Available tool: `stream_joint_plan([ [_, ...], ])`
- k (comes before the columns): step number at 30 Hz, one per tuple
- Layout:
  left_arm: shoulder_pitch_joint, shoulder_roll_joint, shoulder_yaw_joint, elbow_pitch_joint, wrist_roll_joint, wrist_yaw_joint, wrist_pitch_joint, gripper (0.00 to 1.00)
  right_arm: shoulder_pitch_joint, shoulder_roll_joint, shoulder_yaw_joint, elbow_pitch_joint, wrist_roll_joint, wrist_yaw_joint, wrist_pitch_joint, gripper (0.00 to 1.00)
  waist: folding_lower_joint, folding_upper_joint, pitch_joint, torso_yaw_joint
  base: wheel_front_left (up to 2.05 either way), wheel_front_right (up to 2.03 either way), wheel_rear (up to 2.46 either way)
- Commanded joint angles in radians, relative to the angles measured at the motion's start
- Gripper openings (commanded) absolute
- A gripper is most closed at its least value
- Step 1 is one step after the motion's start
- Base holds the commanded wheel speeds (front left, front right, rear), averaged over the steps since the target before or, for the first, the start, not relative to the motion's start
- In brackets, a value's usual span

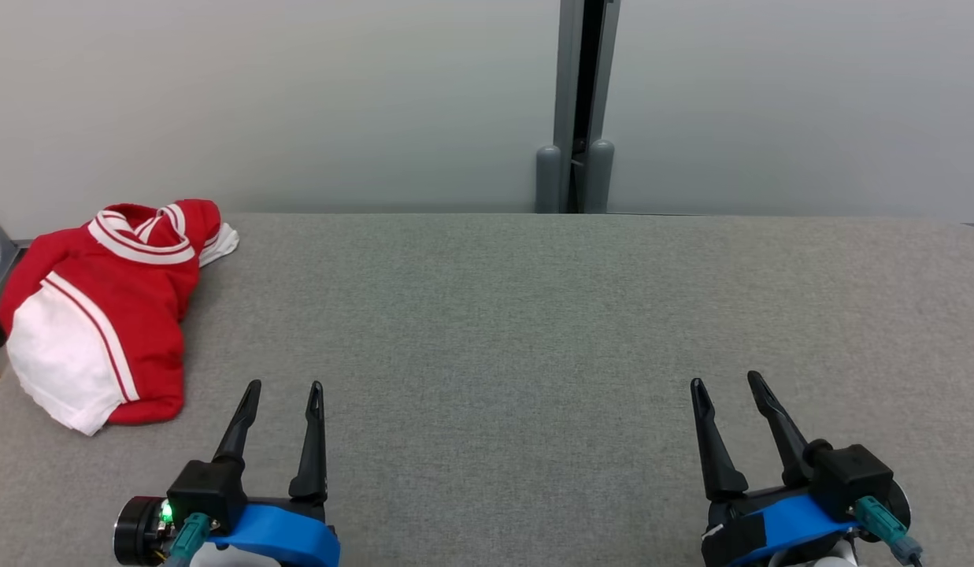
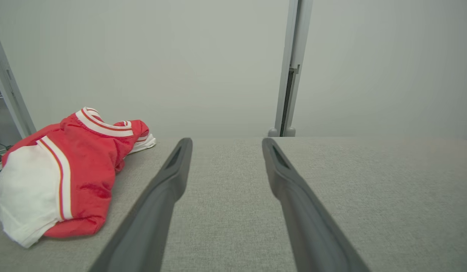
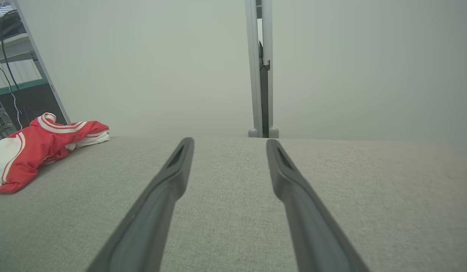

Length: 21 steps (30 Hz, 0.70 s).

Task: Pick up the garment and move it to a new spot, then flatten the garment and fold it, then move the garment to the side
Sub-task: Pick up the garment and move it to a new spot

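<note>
I've started nothing yet: the garment [image 1: 101,315] lies crumpled at the frame's left. My left claw [image 1: 286,386] and right claw [image 1: 725,379] gape, empty.

Left claw [image 1: 285,386] and right claw [image 1: 727,380] hover above the bench and apart, both spread wide and empty, fingers pointing forward.

I see a grey fabric-covered bench [image 1: 534,315]; a crumpled red-and-white garment [image 1: 101,307] lies bunched at its far left corner, spilling over the left edge.
</note>
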Motion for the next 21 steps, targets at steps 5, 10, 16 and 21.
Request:
stream_joint_plan([
  [5,-0.012,0.005,0.011,0.004,0.012,-0.002,-0.004,1.0,-0.003,0.001,0.001,-0.008,0.01,0.0,-0.002,1.0,0.0,-0.0001,0.013,0.076,0.0,0.0,0.0],
  [10,-0.013,0.005,0.026,0.004,0.016,0.001,-0.004,1.0,-0.001,0.001,0.002,-0.012,0.012,0.0,-0.002,1.0,0.0,-0.0001,0.025,0.147,0.0,0.0,0.0],
  [16,-0.016,0.005,0.045,-0.003,0.015,0.004,-0.004,1.0,-0.016,0.001,-0.002,-0.018,0.004,0.0,-0.002,1.0,0.0,-0.0001,0.047,0.234,0.0,0.0,0.0],
  [21,-0.017,0.005,0.051,-0.008,0.006,0.004,-0.004,1.0,-0.021,0.001,-0.003,-0.019,0.0,0.0,-0.002,1.0,0.0,-0.0001,0.062,0.302,0.0,0.0,0.0],
])
